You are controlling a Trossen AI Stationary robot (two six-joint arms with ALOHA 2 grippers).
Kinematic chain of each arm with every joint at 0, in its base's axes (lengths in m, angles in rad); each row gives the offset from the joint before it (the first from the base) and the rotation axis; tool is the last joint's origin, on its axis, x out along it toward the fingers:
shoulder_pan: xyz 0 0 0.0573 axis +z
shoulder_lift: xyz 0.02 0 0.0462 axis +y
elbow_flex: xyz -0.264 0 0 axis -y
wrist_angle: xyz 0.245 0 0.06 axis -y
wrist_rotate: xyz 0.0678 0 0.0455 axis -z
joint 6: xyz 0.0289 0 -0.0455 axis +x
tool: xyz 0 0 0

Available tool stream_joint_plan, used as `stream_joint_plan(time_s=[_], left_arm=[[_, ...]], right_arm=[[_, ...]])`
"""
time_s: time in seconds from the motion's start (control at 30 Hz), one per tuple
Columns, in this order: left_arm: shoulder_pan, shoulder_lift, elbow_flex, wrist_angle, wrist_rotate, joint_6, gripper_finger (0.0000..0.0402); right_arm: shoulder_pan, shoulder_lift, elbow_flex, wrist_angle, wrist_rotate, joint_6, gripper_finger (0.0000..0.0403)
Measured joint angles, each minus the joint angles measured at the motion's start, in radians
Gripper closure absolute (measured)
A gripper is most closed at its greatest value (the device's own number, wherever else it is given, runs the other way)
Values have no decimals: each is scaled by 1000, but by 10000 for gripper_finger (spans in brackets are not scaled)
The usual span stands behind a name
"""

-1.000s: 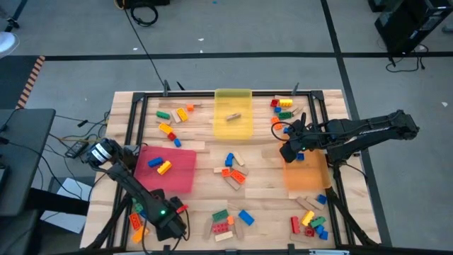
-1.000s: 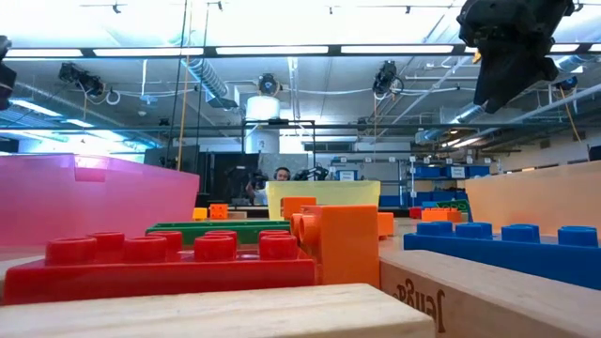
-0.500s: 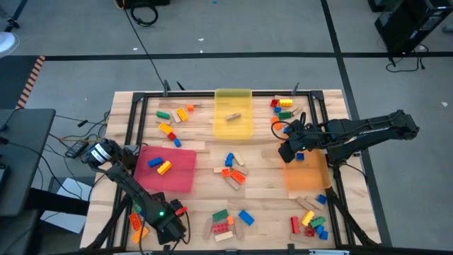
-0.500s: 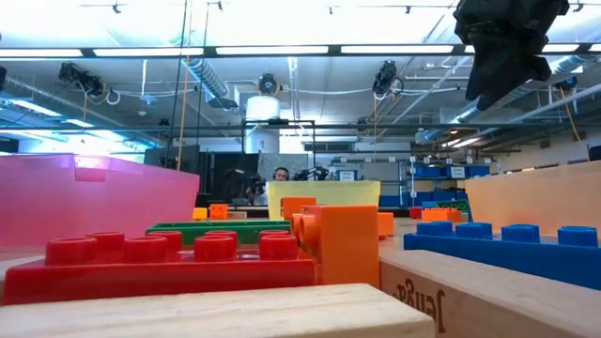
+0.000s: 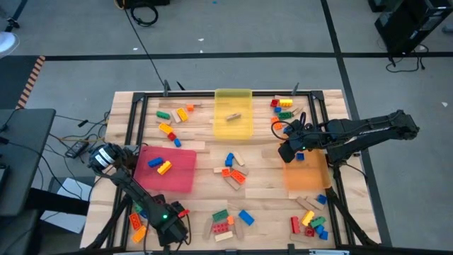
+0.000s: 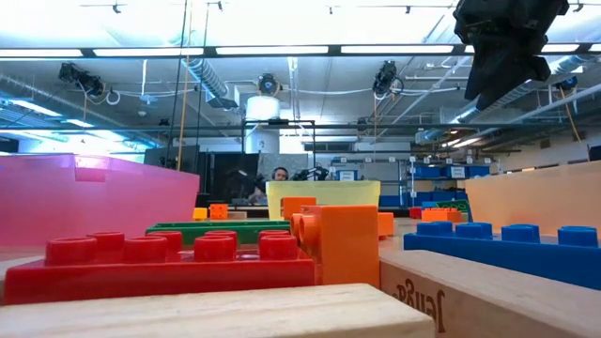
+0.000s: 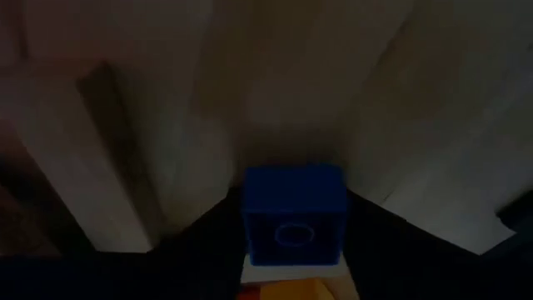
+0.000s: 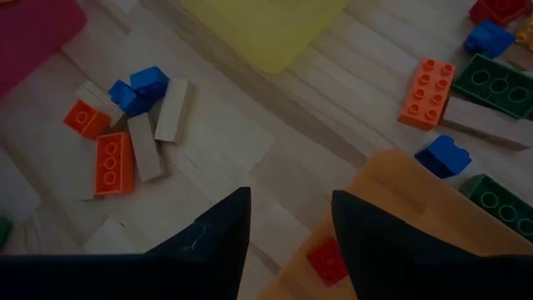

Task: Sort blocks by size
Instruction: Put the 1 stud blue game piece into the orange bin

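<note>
Studded bricks and tan wooden blocks lie in clusters on the table: mid-table [image 5: 233, 170], at the near edge [image 5: 226, 221], near right [image 5: 311, 223], far left [image 5: 173, 117] and far right [image 5: 283, 106]. My left gripper [image 5: 172, 230] is low at the near left corner, shut on a small blue brick [image 7: 293, 221]. My right gripper [image 8: 287, 242] is open and empty, raised over the far left corner of the orange tray [image 5: 308, 173]; it also shows in the high view [image 5: 289, 150] and the low view [image 6: 502, 47]. A small red brick [image 8: 326, 260] lies in that tray. My left gripper pinches the small blue brick by two opposite sides [image 7: 250, 225] between its two fingers, the hollow underside facing the camera. The fingers point down at the table boards. I cannot tell whether the brick is clear of the table.
A red tray [image 5: 170, 170] holding two bricks lies at the left. A yellow tray [image 5: 233, 113] holding a wooden block lies at the far middle. A dark frame [image 5: 141, 99] runs round the table. More bricks [image 5: 138, 219] lie beside my left gripper.
My left arm has shifted a little toward the table's near edge, its gripper staying low at the near left corner. My right gripper has kept its place over the orange tray's corner.
</note>
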Motion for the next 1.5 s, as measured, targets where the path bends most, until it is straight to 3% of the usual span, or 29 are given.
stream_joint_plan(time_s=[0.1,0.37,0.67,1.07,1.23,1.33,1.43,1.5], left_arm=[[1,2,12,-12,1,1,264],[1,8,115,-28,-128,3,264],[61,6,299,-161,-359,-9,248],[310,4,492,-246,-638,331,245],[468,4,560,-163,-702,458,244],[560,3,589,-31,-699,535,244],[642,3,594,148,-645,634,244],[696,3,594,268,-554,687,244]], right_arm=[[0,0,0,2,0,0,219],[0,0,0,3,-2,-19,219],[0,0,0,28,-5,-52,219],[0,0,0,108,-6,-52,219],[0,0,0,86,-9,-52,219],[2,0,0,52,-10,-46,219],[3,0,0,49,-8,-45,219],[3,0,0,49,12,-45,219]])
